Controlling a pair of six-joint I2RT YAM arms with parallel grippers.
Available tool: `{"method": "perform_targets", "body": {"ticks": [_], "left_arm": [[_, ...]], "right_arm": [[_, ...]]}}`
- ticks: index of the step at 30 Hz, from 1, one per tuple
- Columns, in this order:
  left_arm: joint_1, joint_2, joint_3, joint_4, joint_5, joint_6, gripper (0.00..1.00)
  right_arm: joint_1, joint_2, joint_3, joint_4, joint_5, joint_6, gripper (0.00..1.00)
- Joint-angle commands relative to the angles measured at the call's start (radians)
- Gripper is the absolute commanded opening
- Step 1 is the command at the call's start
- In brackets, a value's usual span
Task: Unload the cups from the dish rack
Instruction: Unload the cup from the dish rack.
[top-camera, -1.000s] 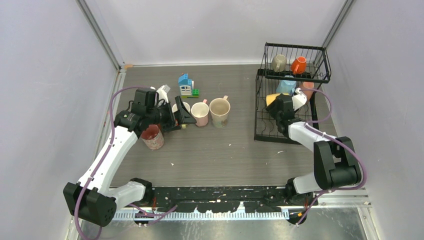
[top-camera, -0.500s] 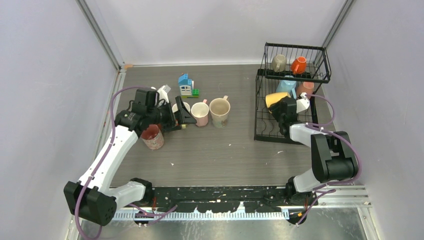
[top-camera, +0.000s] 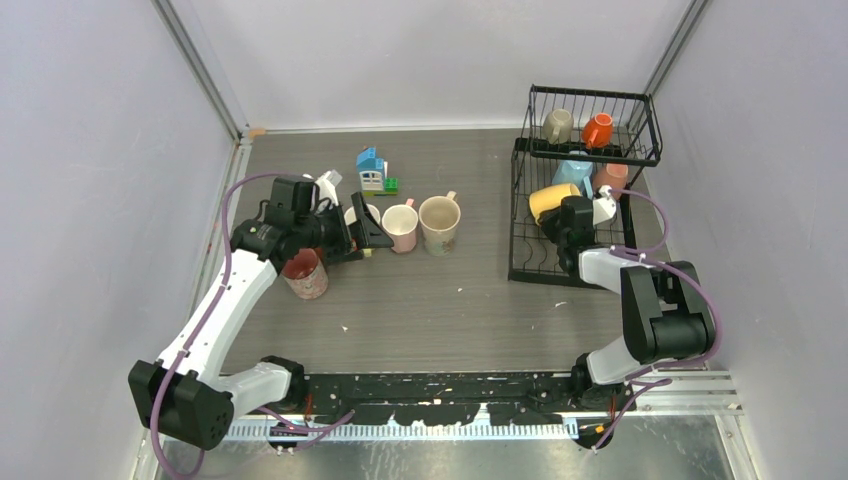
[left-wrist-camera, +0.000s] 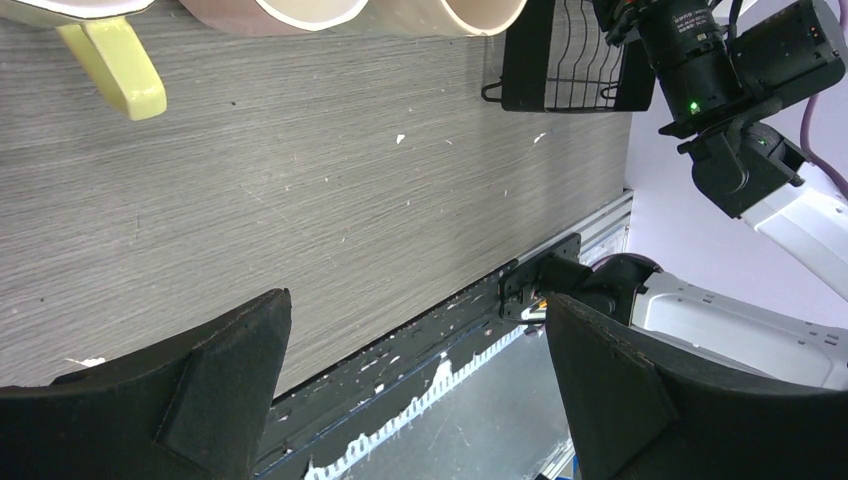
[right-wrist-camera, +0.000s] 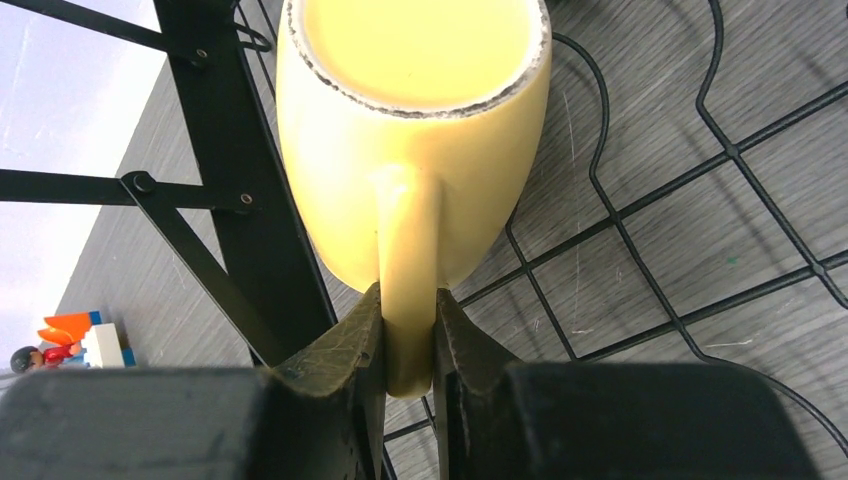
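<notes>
The grey wood-grain worktop (top-camera: 450, 300) carried everything. At its far right corner stood the black wire dish rack (top-camera: 521, 215), two tiers high, with a basket-like upper shelf.

The left arm (top-camera: 215, 310) reached forward over the left half of the worktop, and the right arm (top-camera: 655, 320) bent back on itself to point into the lower tier of the rack.

The left end effector (left-wrist-camera: 420, 400) was spread wide with nothing between its fingers, hanging above bare worktop beside a row of cups. The right end effector (right-wrist-camera: 408, 330) was pinched narrow on the handle of the yellow cup (right-wrist-camera: 415, 150), one finger on each side of it.

That yellow cup lay on its side on the wire base at the front left of the lower tier, with its mouth facing away from the end effector. Behind it in the same tier sat a light blue cup (top-camera: 574, 172) and a salmon cup (top-camera: 612, 175). The upper shelf held a grey cup (top-camera: 558, 125) and an orange cup (top-camera: 598, 130), side by side.

Out on the worktop, a cream cup (top-camera: 439, 223) and a pink cup (top-camera: 401, 227) stood upright next to each other. A white cup (top-camera: 355, 215) with a yellow handle was partly hidden by the left end effector. A dark red cup (top-camera: 305, 273) stood nearer the arm bases, below the left wrist.

A small blue, white and green toy house (top-camera: 372, 170) stood behind the row of cups
</notes>
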Motion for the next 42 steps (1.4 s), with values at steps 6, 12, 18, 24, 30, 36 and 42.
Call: {"method": "perform_targets", "body": {"ticks": [6, 12, 18, 24, 30, 36, 42], "left_arm": [[-0.003, -0.005, 0.005, 0.024, 0.022, 0.001, 1.00], [-0.003, -0.008, 0.003, 0.024, 0.022, 0.001, 1.00], [-0.003, -0.012, 0.003, 0.025, 0.018, -0.001, 1.00], [-0.003, -0.011, 0.001, 0.025, 0.019, -0.002, 1.00], [-0.003, -0.008, 0.002, 0.034, 0.028, -0.006, 1.00], [-0.003, -0.003, -0.003, 0.052, 0.044, -0.017, 1.00], [-0.003, -0.001, -0.005, 0.067, 0.057, -0.030, 1.00]], "right_arm": [[-0.008, -0.044, -0.018, 0.110, -0.035, -0.070, 0.15], [-0.007, -0.071, -0.033, 0.192, -0.099, -0.111, 0.11], [-0.007, -0.089, -0.026, 0.223, -0.130, -0.134, 0.10], [-0.007, -0.097, -0.024, 0.232, -0.155, -0.137, 0.09], [-0.007, -0.145, -0.043, 0.204, -0.148, -0.140, 0.09], [-0.007, -0.197, -0.037, 0.130, -0.144, -0.149, 0.07], [-0.007, -0.238, -0.053, 0.077, -0.130, -0.134, 0.04]]}}
